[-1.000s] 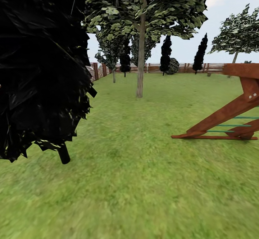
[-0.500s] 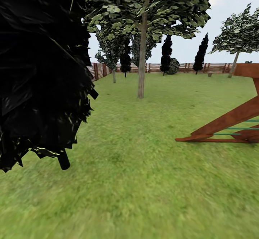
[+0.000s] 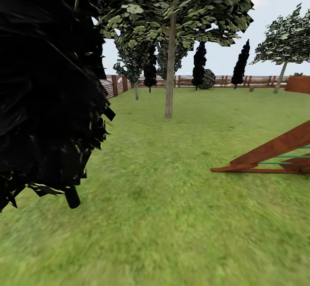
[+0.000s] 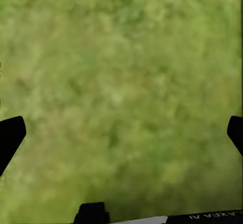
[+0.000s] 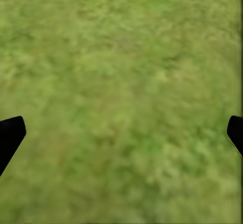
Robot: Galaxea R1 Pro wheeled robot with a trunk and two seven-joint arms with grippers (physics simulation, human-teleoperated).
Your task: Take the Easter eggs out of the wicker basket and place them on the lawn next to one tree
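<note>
2 grippers, left gripper (image 4: 121, 133) and right gripper (image 5: 121, 133), spread wide, empty, over lawn (image 3: 172, 217); pale-trunked tree (image 3: 169, 83) ahead.

Across the lawn (image 3: 172, 200): one pale-trunked tree (image 3: 169, 83) at centre, more leafy trees toward the far fence (image 3: 224, 80), one near black cypress (image 3: 43, 83), three small black cypresses along the fence, one round shrub (image 3: 209, 78), and one brown wooden frame (image 3: 267, 154) at the right edge

black fingertips (image 4: 10, 135) on both grippers; white lettering on the left wrist's dark housing (image 4: 207, 217).
</note>
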